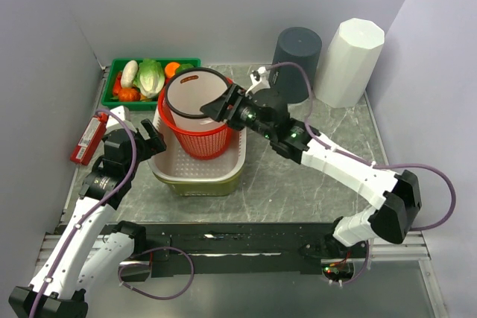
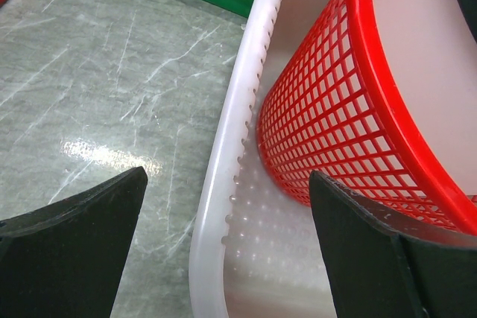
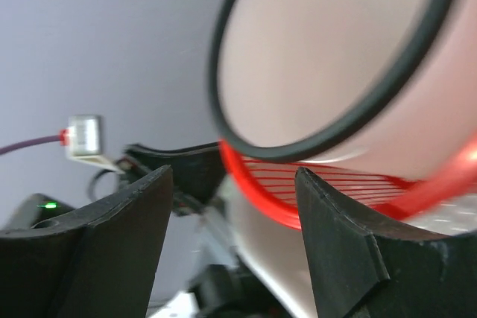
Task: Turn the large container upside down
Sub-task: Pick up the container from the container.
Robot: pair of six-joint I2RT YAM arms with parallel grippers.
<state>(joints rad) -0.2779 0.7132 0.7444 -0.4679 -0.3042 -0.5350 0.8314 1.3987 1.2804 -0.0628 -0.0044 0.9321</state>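
Pale container w/ black rim (image 1: pixel 195 94) sits upright in red mesh basket (image 1: pixel 203 141), which stands in white perforated bin (image 1: pixel 237 156). R gripper (image 1: pixel 218 109) at container's right rim, jaws apart, nothing pinched. L gripper (image 2: pixel 227 176) wide open, straddling bin's left wall.

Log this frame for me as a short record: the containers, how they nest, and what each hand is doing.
Nesting: black-rimmed pail inside red mesh basket, inside white perforated tub
Orientation: openings face up
Left hand: open, straddling tub's left wall
Right hand: open, at pail's rim
Behind: green vegetable tray, grey bin, white bin
Task status: nothing flipped yet
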